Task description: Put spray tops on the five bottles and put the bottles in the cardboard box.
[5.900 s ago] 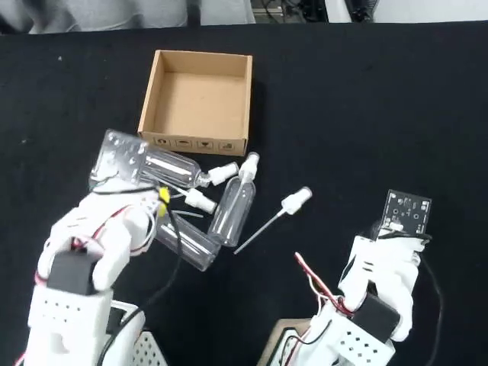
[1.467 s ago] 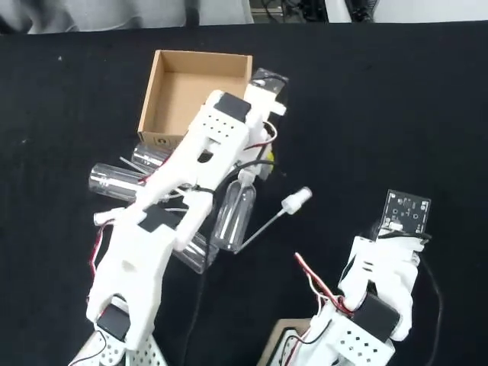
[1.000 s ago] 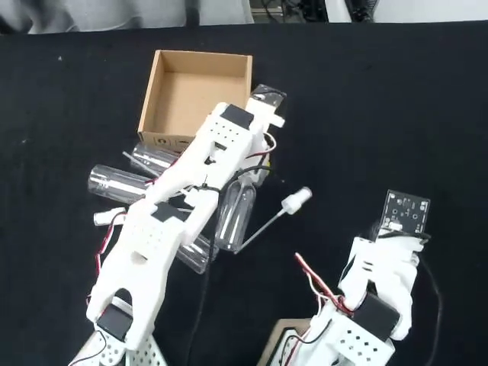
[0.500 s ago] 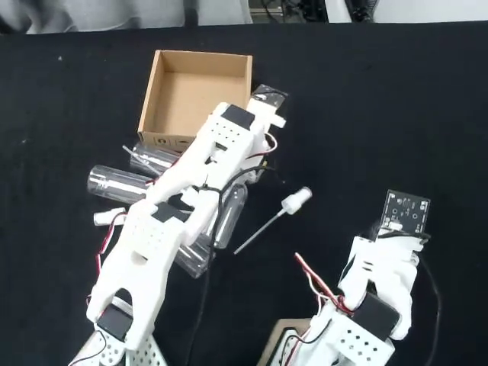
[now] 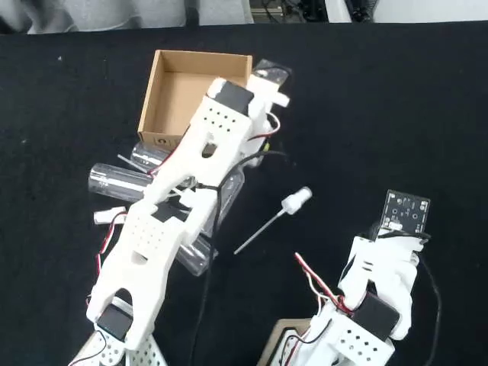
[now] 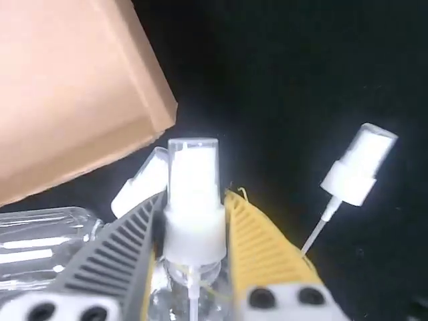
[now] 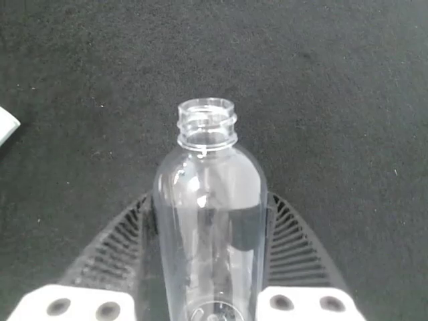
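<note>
Bottle (image 6: 175,284) with spray top (image 6: 194,194) between left fingers (image 6: 261,247), beside print-marked cardboard box (image 5: 202,55).

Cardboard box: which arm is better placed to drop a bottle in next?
Left. The left claw grips a spray-topped bottle beside the cardboard box corner. The right claw holds an open-necked bottle, far from the box.

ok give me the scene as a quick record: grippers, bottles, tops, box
left gripper: shut on capped bottle, just outside the cardboard box
right gripper: shut on uncapped bottle, neck open
cardboard box: no bottles in the part that shows
loose spray top: lying on the table between the arms, tube attached
other bottles: clear, lying near the box's front wall
</note>
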Motion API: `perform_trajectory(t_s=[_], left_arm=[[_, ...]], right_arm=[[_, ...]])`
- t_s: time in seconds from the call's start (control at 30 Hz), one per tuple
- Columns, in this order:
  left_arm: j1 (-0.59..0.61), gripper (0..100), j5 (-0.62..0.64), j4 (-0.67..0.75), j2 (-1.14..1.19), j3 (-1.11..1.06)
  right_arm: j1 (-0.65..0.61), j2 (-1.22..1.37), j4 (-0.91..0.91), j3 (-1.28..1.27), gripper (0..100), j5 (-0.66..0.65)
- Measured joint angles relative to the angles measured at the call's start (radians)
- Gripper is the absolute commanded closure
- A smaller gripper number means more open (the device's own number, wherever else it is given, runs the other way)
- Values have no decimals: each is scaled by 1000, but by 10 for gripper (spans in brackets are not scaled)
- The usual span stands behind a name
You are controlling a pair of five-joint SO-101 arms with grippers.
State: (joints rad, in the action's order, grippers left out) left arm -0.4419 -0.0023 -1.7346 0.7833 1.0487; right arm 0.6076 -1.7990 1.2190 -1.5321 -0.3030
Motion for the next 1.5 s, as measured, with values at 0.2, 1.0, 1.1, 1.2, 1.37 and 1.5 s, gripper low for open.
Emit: perform_trajectory(t_s=[0.2,1.0,1.1,1.2,1.37,1.5], left_arm=[[0,972,8,-15,0,52],[-9,973,126,-23,0,338],[-9,973,129,-23,0,384],[-9,973,130,-23,0,433],[-9,973,141,-23,9,456],[-9,973,146,-23,9,462]], right_arm=[[0,0,0,0,909,0],[0,0,0,0,908,0],[0,0,0,0,908,0],[0,0,0,0,908,0],[0,0,0,0,908,0],[0,0,0,0,908,0]])
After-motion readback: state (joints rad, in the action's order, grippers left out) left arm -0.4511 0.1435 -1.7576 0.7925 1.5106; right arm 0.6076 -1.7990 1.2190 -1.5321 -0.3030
